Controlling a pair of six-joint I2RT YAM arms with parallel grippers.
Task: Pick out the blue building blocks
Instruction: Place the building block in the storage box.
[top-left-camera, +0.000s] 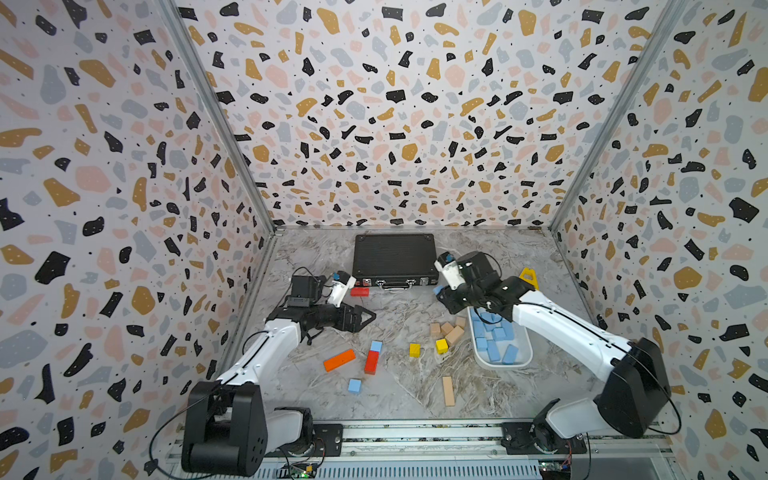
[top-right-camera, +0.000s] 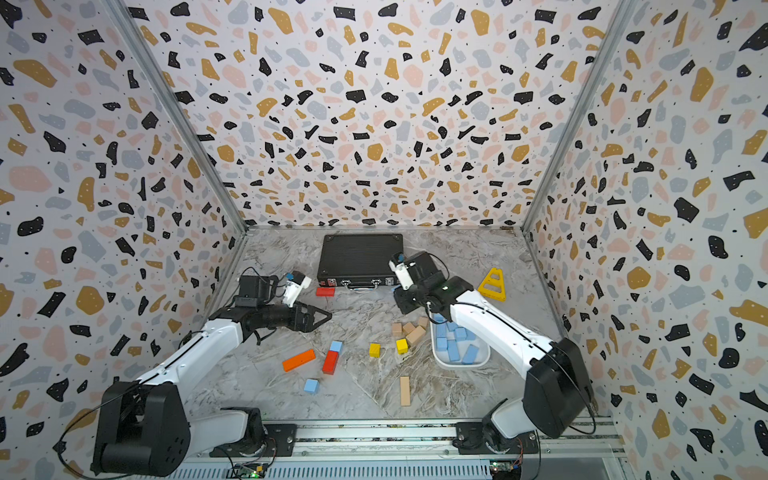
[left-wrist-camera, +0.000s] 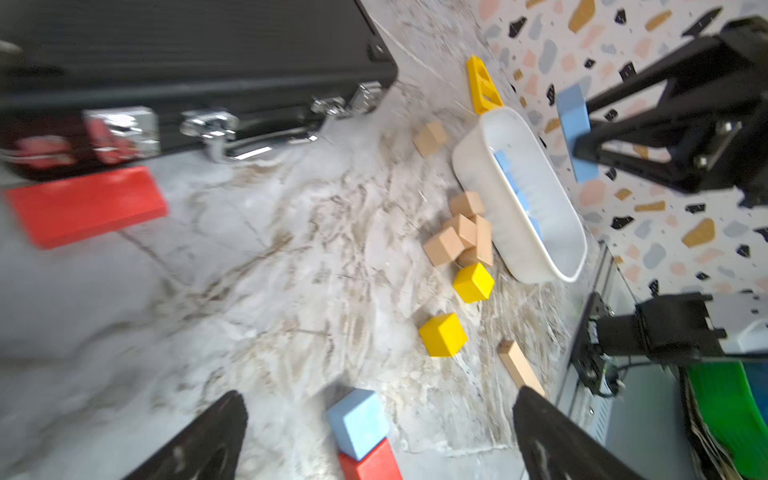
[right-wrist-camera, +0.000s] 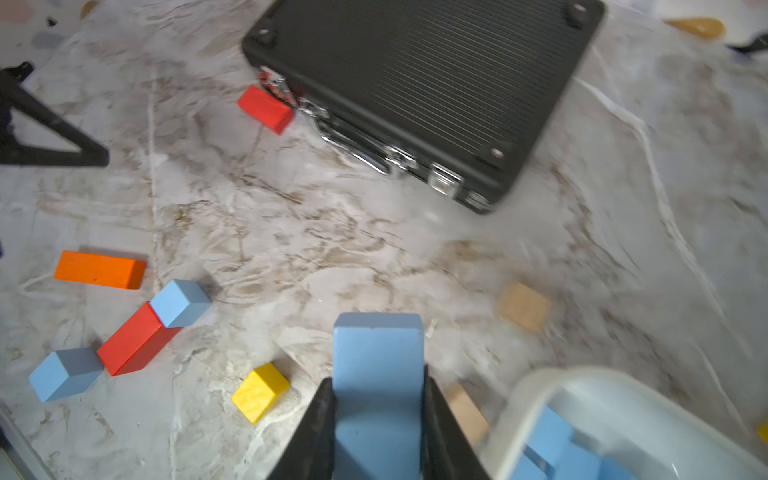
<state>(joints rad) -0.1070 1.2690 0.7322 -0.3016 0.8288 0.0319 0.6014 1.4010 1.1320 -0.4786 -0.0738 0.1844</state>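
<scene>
Blue block (right-wrist-camera: 376, 345) is pinched in the right gripper (right-wrist-camera: 378, 380) — carry it fully over the white tub (right-wrist-camera: 540, 380) rim and release low — left gripper (left-wrist-camera: 380, 395) stands spread, empty.

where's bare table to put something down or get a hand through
Widest bare patch: mid-table, between the black case, the yellow cubes and the left gripper. Another lies at the front, between the loose blue cube and the tan bar. Crowded: wooden blocks beside the white tray.

Marble tabletop (top-left-camera: 399, 316) lies open between black case (top-left-camera: 395, 257) and tan blocks (top-left-camera: 449, 330).
</scene>
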